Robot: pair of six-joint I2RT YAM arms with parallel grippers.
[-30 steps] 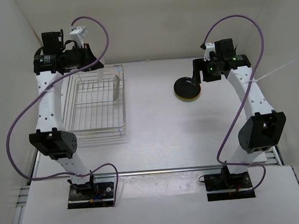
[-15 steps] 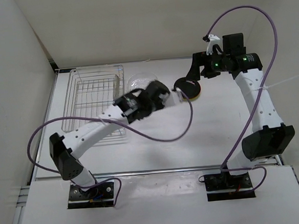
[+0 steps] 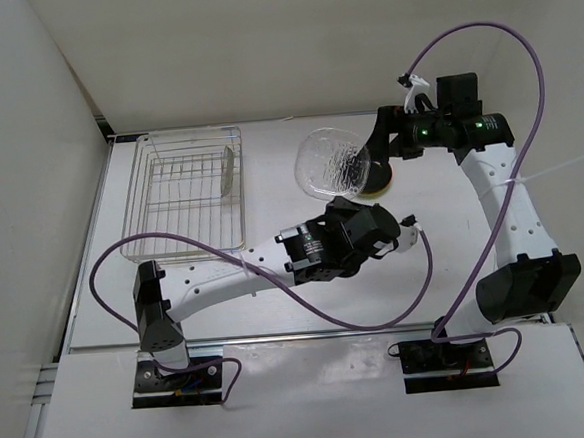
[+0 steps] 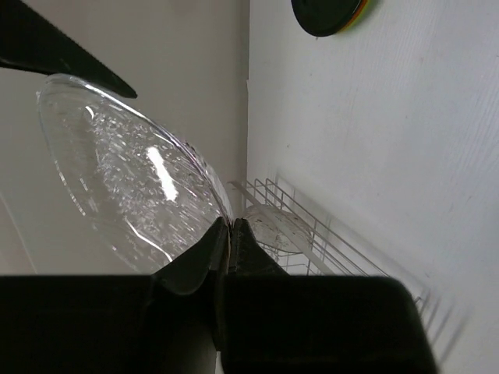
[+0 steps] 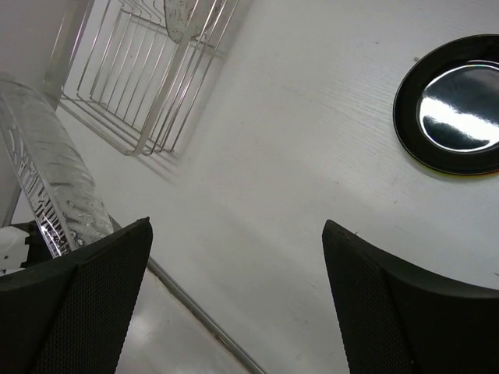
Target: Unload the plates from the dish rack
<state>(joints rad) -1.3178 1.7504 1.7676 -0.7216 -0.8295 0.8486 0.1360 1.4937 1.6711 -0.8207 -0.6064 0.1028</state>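
Note:
My left gripper (image 3: 345,197) is shut on the rim of a clear plate (image 3: 332,162) and holds it tilted in the air, just left of the stack. In the left wrist view the closed jaws pinch the clear plate (image 4: 125,179) at its edge. A glossy black plate (image 3: 374,180) tops a stack on the table, with a yellow edge showing under it. My right gripper (image 3: 379,141) is open and empty above that stack; the black plate (image 5: 452,113) shows in the right wrist view. The dish rack (image 3: 185,196) holds one more clear plate (image 3: 226,168) standing on edge.
The wire rack (image 5: 148,86) stands at the far left by the left wall. The left arm lies stretched across the middle of the table. White walls close in the back and sides. A metal rail runs along the near table edge.
My left arm has swung from the rack to the right with the clear plate, up to the stack. My right gripper has risen a little off the stack.

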